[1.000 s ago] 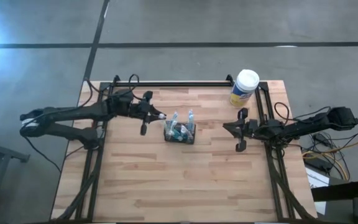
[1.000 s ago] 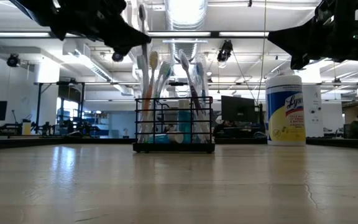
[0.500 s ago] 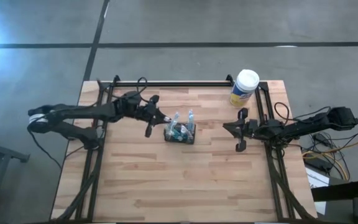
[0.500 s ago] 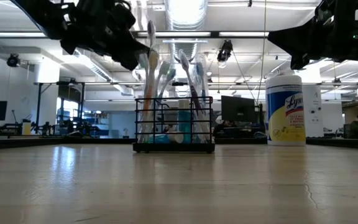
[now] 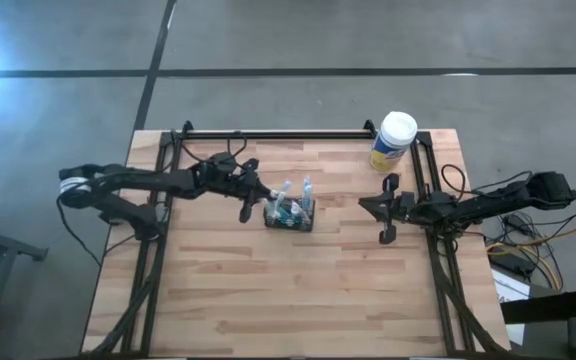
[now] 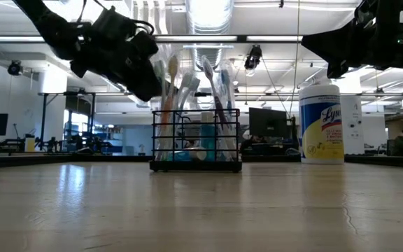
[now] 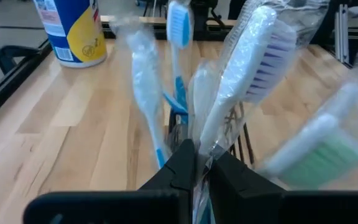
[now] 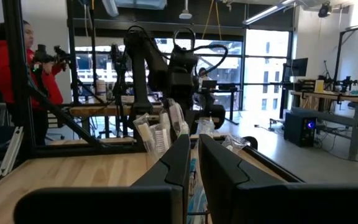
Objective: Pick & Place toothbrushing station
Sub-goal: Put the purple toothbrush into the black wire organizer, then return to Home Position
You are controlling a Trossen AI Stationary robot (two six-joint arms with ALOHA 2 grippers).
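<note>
Station (image 5: 289,214): black wire-mesh box on wood-plank surface (image 5: 268,290).
Left claw (image 5: 260,191) just beside it, pinching a plastic-wrapped toothbrush (image 7: 244,74); right claw (image 5: 365,204) closed, empty.

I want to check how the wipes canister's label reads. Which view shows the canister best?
The low view: the canister stands side-on, label facing the camera, unobstructed. The high view shows mainly its white lid. The left wrist view catches only its lower part. The right wrist view does not show it.

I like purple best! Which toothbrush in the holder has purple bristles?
The clear-wrapped white toothbrush leaning between the blue-bristled and green-bristled ones in the black wire-mesh holder; the upright one's bristles are blue.
</note>
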